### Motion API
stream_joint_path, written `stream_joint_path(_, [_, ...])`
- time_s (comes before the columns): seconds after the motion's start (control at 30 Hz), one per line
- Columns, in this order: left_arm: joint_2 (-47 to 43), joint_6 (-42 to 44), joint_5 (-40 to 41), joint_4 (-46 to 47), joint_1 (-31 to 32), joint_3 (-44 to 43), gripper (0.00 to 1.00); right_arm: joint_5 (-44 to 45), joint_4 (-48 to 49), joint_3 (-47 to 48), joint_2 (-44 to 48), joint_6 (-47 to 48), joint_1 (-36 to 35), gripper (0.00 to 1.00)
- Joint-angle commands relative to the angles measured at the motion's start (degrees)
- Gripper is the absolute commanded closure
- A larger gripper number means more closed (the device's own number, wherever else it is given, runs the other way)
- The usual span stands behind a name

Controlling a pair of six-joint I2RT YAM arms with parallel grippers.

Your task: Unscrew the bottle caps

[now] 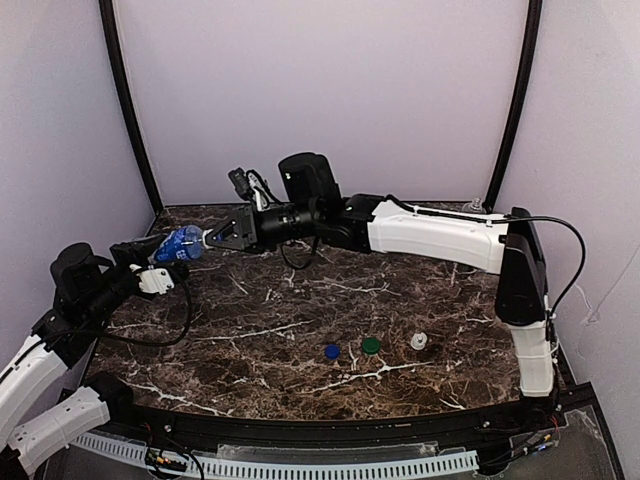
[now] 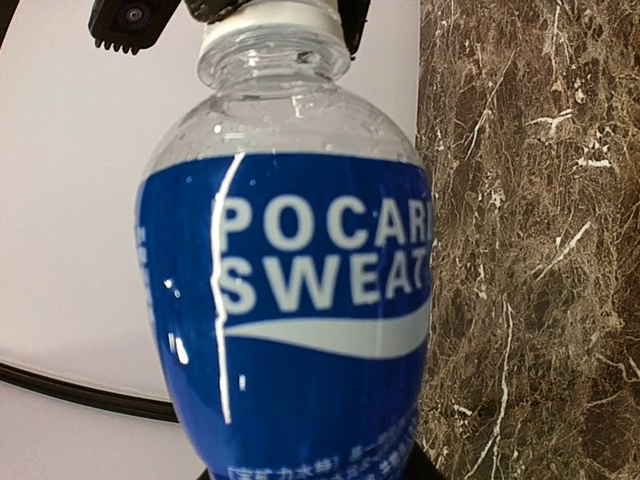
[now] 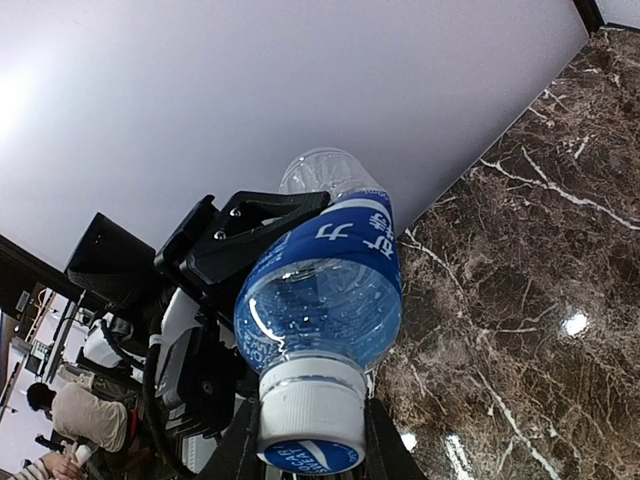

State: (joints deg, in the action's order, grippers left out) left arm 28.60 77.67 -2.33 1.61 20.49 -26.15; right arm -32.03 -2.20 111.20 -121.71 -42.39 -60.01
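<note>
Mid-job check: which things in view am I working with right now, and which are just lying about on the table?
In the job:
- bottle, held by the left gripper
- cap on it, clamped by the right gripper

Lying about:
- blue cap, green cap and white cap, loose on the table, touched by neither gripper

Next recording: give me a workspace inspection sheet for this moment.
Surface: dark marble table, no spill seen.
Job's things: blue-labelled bottle held in the air, screw cap on; blue cap, green cap and white cap loose on the table.
Clutter: nothing seen.
Grippers: left gripper shut on the bottle's body; right gripper shut on the screw cap.
Cables: black cable loops beside the left arm; another trails from the right arm.
Surroundings: pale walls, black poles.
</note>
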Motion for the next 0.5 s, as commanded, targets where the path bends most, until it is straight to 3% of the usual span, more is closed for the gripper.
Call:
stream_joint_path(0.0, [-0.34, -1.41, -1.27, 0.67, 0.25, -0.48, 0.65, -1.86, 0.95, 0.82, 0.3, 2.45, -0.69, 1.0])
stream_joint_path(0.1, [-0.77, -2.73, -3.97, -4.11, 0.26, -1.34, 0.65, -3.79, 0.46, 1.03, 1.3, 10.1, -1.4, 1.0])
stream_joint_path(0.17, [-1.3, -3.36, -6.83, -8.26, 0.25, -2.07, 0.65, -1.07, -3.04, 0.88, 3.45, 25.76, -3.07, 1.0])
stream_joint_path(0.3, [-1.73, -3.47, -15.03, -20.57, 0.25, -4.7, 0.66, 14.34, -7.25, -5.75, 10.15, 63.0, -9.36, 1.0])
stream_joint_path(0.47, [-1.25, 0.57, -23.49, -35.89, 0.25, -7.39, 0.69, 32.38, 8.69, -26.76, 19.47, 103.04, -16.08, 1.0])
